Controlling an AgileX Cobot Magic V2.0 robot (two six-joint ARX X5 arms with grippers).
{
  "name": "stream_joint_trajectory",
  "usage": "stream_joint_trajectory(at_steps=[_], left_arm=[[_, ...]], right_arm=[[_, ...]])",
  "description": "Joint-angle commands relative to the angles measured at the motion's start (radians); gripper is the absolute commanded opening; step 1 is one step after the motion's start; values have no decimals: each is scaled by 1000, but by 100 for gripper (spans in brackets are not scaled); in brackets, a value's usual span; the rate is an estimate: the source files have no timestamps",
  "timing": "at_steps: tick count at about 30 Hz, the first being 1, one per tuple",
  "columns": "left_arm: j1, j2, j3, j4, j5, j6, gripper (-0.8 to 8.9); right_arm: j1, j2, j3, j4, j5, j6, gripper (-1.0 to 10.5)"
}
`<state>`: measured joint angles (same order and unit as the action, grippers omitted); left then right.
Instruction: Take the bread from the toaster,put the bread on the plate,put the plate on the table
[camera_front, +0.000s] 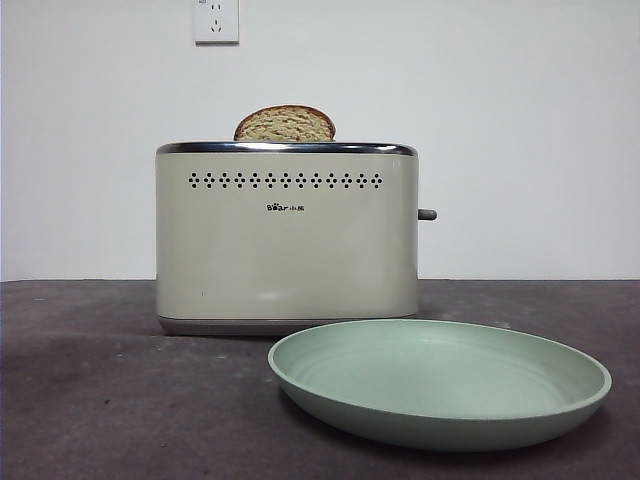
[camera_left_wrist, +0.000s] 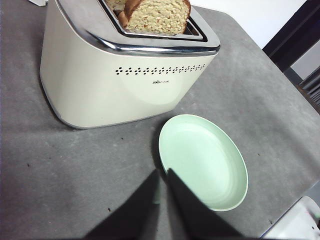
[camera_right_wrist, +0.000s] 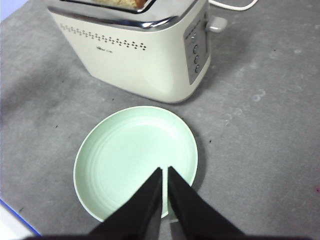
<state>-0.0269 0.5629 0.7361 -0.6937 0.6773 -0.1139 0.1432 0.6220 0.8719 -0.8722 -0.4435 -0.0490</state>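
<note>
Nothing of the task is done yet, to judge by how things lie: the bread (camera_front: 286, 124) stands upright in the toaster (camera_front: 286, 235), its domed top and part of its face rising above the chrome rim, and a second slice (camera_left_wrist: 116, 4) shows just behind it in the left wrist view. The plate (camera_front: 440, 383) lies empty on the table (camera_front: 90, 400), just in front of the toaster and toward the lever end. The left end effector (camera_left_wrist: 163, 172) hangs over the table beside the plate's rim with its jaws closed together and holding nothing; the right end effector (camera_right_wrist: 165, 170) hovers above the plate, jaws likewise together and empty. Neither touches anything. The step in hand is the first, taking the bread out. That would call for one end effector to open, come down over the slot and pinch the exposed top of the slice across its thin faces, then lift it straight up clear of the rim.
</note>
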Motion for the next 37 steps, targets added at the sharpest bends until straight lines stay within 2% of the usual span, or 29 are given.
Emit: stream_joint_trajectory(at_steps=[1,4,6,13,18,21,32,37], left_arm=[[-2,4,24,6,3,16,211],[-3,5,24,9,3,16,388],[-3,5,24,10,3,17,432],[-13,30,36,62,3,24,432],[-55,111,96,179,2,34,431],[-87,196,155,226,-3,37,430],[-203,594,453,264,-27,185,430],[-238,768,597,265,-27,213,430]], right_arm=[[3,4,19,3,6,-10,98],[3,4,19,2,69,7,333],[3,5,19,-4,115,24,405],[5,25,19,-5,129,23,405],[5,38,19,-6,128,24,405],[5,44,19,-10,128,24,405],[5,43,19,-12,128,24,405],[5,43,19,-13,128,30,405]])
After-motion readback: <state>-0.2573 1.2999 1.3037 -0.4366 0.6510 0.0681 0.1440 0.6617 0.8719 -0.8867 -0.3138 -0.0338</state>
